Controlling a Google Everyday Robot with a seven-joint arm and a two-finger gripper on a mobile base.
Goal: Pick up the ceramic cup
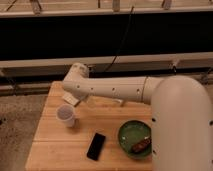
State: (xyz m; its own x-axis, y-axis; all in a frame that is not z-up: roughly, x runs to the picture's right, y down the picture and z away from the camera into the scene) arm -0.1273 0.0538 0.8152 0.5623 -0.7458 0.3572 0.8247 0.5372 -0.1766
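The ceramic cup (66, 115) is a small white handleless cup standing upright on the left part of the wooden table (50, 150). My gripper (71, 100) hangs at the end of the white arm (110, 90), just above and behind the cup's rim, close to it. The arm reaches in from the right across the table's back.
A black phone (96, 146) lies flat in front of the cup, toward the table's front. A green plate (131, 134) with a brown snack bar (141, 145) on it sits to the right. The robot's white body (182, 130) fills the right side. A dark wall and rails run behind the table.
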